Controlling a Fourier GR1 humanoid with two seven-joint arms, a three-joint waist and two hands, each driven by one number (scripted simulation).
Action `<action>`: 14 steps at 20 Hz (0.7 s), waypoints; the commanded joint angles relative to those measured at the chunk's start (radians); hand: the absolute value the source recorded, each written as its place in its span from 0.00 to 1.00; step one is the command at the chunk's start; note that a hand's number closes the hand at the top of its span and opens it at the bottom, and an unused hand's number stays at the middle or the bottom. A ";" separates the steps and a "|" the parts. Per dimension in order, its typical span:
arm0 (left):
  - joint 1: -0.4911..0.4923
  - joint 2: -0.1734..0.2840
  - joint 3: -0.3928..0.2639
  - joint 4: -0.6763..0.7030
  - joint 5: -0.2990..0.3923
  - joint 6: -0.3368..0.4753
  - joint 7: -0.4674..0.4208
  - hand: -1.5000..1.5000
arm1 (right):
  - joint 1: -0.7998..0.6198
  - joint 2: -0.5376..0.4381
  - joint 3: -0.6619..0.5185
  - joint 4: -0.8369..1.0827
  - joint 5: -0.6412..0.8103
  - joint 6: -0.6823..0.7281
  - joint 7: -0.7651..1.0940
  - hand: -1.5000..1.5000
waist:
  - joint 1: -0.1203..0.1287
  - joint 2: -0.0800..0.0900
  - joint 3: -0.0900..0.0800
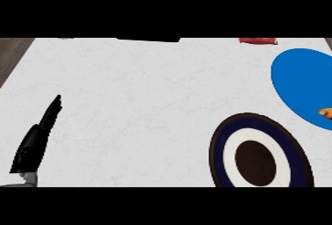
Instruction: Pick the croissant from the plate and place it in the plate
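- Left robot hand (37,138): at the view's left side, over the white table (142,110), fingers straight and pointing away from the robot, holding nothing.
- Right robot hand: outside the view.
- Ringed plate (224,151): dark blue rim, white band, dark centre; lies at lower right.
- Blue plate (298,83): at the right edge, just beyond the ringed plate.
- Croissant (325,113): rests on the blue plate, cut off by the right edge.
- Red object (258,41): at the table's far edge.

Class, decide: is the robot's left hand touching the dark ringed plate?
Apart. The head view shows the left hand near the left edge, with a wide stretch of bare white counter between it and the ringed plate.
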 commanded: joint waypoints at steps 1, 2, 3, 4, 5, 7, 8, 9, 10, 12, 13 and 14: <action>-0.030 0.007 0.013 0.018 -0.008 0.005 0.006 0.50 | -0.026 0.058 0.035 0.089 0.019 0.104 -0.086 1.00 | -0.015 -0.001 0.000; -0.012 -0.011 0.000 -0.015 0.003 0.002 0.022 0.50 | -0.072 0.100 -0.009 0.133 -0.028 0.129 0.052 1.00 | -0.006 -0.003 0.000; 0.019 -0.026 -0.015 -0.002 -0.027 0.025 -0.007 0.50 | -0.077 0.112 -0.014 0.159 -0.020 0.083 0.066 1.00 | -0.014 -0.005 0.000; 0.020 0.014 0.009 -0.082 0.006 -0.011 0.040 0.50 | -0.054 0.075 -0.021 0.197 -0.014 0.069 0.028 0.00 | -0.003 -0.003 0.002; -0.017 -0.005 0.009 -0.041 0.001 0.004 0.055 0.50 | -0.103 0.107 -0.006 0.209 0.002 0.079 0.086 0.00 | -0.010 -0.002 0.001; 0.019 0.003 0.023 0.006 -0.016 0.011 -0.031 0.50 | -0.095 0.128 0.000 0.235 0.019 0.034 0.067 0.00 | -0.020 -0.004 0.000; -0.001 -0.008 0.027 0.064 -0.012 0.013 -0.059 0.50 | -0.138 0.097 -0.003 0.249 0.018 0.087 0.076 0.00 | -0.016 0.001 0.000; 0.006 0.004 0.014 -0.028 0.000 -0.013 0.017 0.50 | -0.113 0.117 -0.003 0.260 0.022 0.051 0.046 0.00 | -0.014 -0.002 0.001; 0.011 -0.009 0.019 0.010 -0.005 0.002 -0.022 0.50 | -0.072 0.162 -0.035 0.260 -0.013 -0.004 0.000 0.00 | -0.019 0.000 0.001; -0.008 -0.004 0.027 0.023 -0.010 0.005 -0.010 0.50 | -0.124 0.128 -0.079 0.279 -0.054 0.060 0.022 0.00 | -0.024 -0.003 0.001; 0.045 0.001 0.017 -0.043 0.002 -0.015 0.011 0.50 | -0.129 0.111 -0.097 0.287 -0.077 0.115 0.021 0.00 | -0.020 -0.007 0.001; -0.020 0.012 0.024 -0.020 -0.005 -0.012 0.027 0.50 | -0.175 0.102 -0.139 0.297 -0.118 0.132 0.057 0.00 | -0.019 -0.002 0.002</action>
